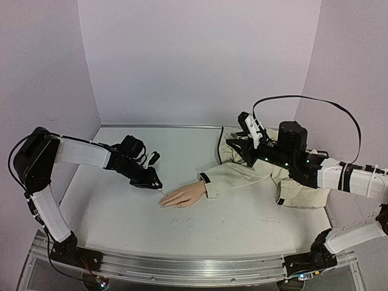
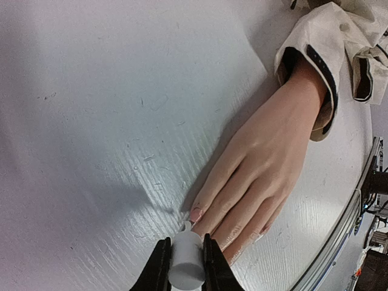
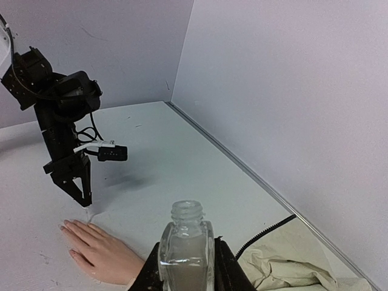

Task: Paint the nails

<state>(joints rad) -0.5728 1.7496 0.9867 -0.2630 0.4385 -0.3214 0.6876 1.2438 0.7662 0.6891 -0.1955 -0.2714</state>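
Painting seems under way: the left pincer (image 2: 185,267), clamped on a white brush cap (image 2: 185,257), sets its tip at the nails (image 2: 196,213) on the fingertips of the mannequin hand (image 2: 260,163), the right pincer (image 3: 185,276) grips the open bottle (image 3: 186,242), and next likely comes a light, steady stroke.

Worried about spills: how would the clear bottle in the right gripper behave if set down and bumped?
The clear bottle looks taller than wide, so it may tip. Its neck is uncapped, so any contents could spill. It looks like glass: probably rigid, slick and breakable.
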